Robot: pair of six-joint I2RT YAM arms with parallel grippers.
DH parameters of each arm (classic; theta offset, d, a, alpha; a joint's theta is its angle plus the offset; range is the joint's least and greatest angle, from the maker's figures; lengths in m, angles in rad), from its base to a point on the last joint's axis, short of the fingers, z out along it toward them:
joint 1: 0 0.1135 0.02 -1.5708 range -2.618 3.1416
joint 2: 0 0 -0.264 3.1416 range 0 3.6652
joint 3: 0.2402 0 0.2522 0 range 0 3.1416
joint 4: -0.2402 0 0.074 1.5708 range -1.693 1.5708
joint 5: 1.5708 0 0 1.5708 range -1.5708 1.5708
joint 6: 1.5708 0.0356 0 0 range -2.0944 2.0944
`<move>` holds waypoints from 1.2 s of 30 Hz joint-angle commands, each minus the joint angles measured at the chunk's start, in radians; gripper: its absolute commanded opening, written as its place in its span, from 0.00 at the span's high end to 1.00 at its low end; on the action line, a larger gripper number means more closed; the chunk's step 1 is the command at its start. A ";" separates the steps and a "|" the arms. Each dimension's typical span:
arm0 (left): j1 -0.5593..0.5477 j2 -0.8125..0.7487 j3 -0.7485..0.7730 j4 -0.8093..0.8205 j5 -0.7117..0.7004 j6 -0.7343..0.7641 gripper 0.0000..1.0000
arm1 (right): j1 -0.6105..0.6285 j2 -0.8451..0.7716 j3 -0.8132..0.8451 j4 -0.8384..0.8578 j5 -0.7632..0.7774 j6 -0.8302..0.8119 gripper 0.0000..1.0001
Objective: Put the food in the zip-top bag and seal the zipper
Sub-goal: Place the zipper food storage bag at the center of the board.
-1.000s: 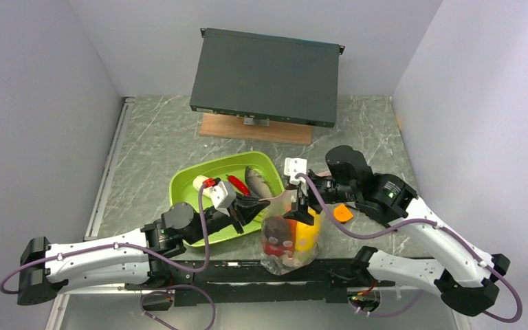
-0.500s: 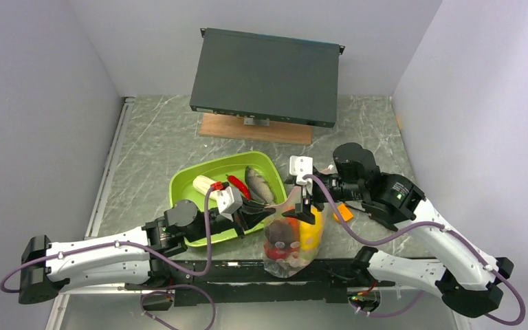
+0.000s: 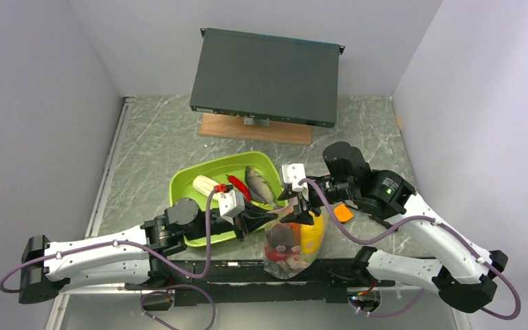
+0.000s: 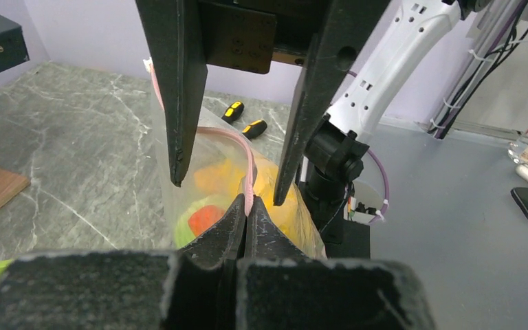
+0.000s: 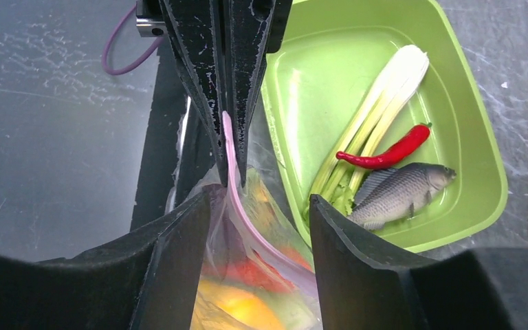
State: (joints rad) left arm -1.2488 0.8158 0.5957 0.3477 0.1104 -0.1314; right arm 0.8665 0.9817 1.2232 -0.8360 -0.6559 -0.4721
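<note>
The clear zip-top bag [image 3: 290, 240] stands at the table's front centre. It holds a yellow fruit [image 3: 310, 232], a dark purple bulb [image 3: 282, 235] and a red tomato [image 3: 275, 253]. My left gripper [image 3: 275, 217] is shut on the bag's pink zipper [image 4: 248, 165] at the near end of the mouth. My right gripper [image 5: 261, 199] is open and straddles the zipper [image 5: 239, 213] from the other end, with its fingers on either side of the strip. A grey fish [image 5: 399, 194], a red chilli [image 5: 385, 155] and green stalks [image 5: 378, 103] lie in the lime-green tray [image 3: 182, 184].
A dark flat box [image 3: 265, 75] on a wooden block stands at the back. An orange object [image 3: 344, 213] lies right of the bag under the right arm. Two yellow-and-black screwdriver handles [image 4: 244, 118] lie beyond the bag. The tray touches the bag's left side.
My left gripper has moved slightly at the bag's mouth and still pinches the zipper. My right gripper drifted right, then back left over the bag.
</note>
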 commanded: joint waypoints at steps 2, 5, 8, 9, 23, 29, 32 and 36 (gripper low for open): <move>0.003 -0.002 0.053 0.003 0.072 0.021 1.00 | 0.001 -0.022 0.001 -0.023 -0.048 -0.011 0.47; 0.003 0.000 0.056 -0.007 0.075 0.020 1.00 | 0.000 -0.040 -0.018 -0.023 -0.032 -0.010 0.53; 0.003 0.002 0.069 -0.026 0.073 0.020 1.00 | 0.000 -0.044 -0.032 -0.034 -0.033 -0.007 0.60; 0.003 0.002 0.072 -0.033 0.070 0.020 1.00 | 0.000 -0.046 -0.036 -0.035 -0.031 0.000 0.62; 0.003 0.012 0.148 -0.168 -0.064 -0.033 0.75 | -0.001 -0.089 -0.063 0.021 0.166 0.109 1.00; 0.004 -0.058 0.169 -0.265 -0.260 -0.100 0.31 | 0.000 -0.131 -0.102 0.058 0.597 0.213 1.00; 0.003 -0.113 0.173 -0.316 -0.362 -0.144 0.26 | -0.002 -0.151 -0.161 0.086 0.845 0.240 1.00; 0.003 -0.187 0.163 -0.345 -0.410 -0.180 0.25 | -0.017 -0.167 -0.222 0.129 1.067 0.278 1.00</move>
State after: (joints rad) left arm -1.2488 0.6895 0.7246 0.0391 -0.1886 -0.2504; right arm 0.8639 0.8322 1.0443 -0.7803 0.0677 -0.2646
